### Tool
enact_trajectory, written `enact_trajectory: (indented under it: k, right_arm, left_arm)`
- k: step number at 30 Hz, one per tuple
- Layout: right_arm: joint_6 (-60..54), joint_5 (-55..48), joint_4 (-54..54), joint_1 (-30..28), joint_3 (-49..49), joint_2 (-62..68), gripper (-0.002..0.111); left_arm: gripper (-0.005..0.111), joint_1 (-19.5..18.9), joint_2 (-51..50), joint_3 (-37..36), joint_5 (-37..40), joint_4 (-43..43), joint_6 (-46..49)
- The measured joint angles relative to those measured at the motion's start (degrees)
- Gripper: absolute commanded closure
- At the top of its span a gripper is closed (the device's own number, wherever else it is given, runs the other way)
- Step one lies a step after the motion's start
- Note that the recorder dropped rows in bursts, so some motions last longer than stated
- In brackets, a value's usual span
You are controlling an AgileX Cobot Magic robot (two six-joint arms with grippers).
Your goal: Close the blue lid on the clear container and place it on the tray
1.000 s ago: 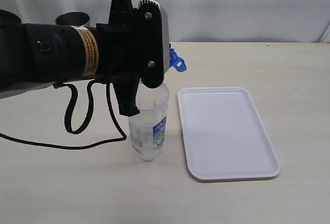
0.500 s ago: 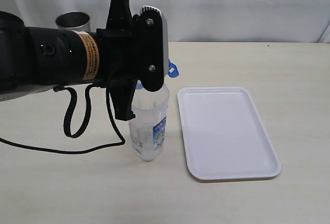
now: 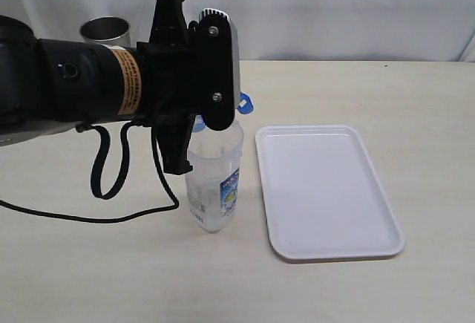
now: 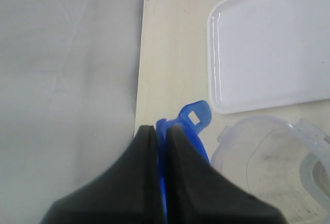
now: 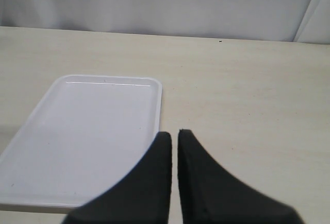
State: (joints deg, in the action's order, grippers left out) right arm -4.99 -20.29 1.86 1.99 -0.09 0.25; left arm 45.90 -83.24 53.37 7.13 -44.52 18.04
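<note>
On a pale tabletop [image 3: 386, 93], the left claw [image 4: 160, 131] pinches the probably light, stiff blue lid [image 4: 195, 116] by its rim above a tip-prone canister [image 3: 215, 182]; right claw [image 5: 174, 134] closed, empty.

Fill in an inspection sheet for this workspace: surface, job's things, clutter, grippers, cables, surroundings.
Surface: beige table, no spills seen.
Job's things: clear container upright and open, beside the tray, which holds nothing; blue lid held above the container's mouth, not yet seated.
Clutter: steel cup at the back, behind the left arm.
Grippers: left gripper shut on the blue lid's edge; right gripper shut, holding nothing.
Cables: black cable hangs in a loop below the left arm, above the table.
Surroundings: white backdrop.
</note>
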Motion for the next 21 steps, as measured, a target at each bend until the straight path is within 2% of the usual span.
enact_trajectory:
  k: [21]
  right_arm:
    - [0.0,0.0,0.0,0.0,0.0,0.0,0.104]
  left_arm:
    - [0.107,0.0,0.0,0.0,-3.09,-9.29,0.23]
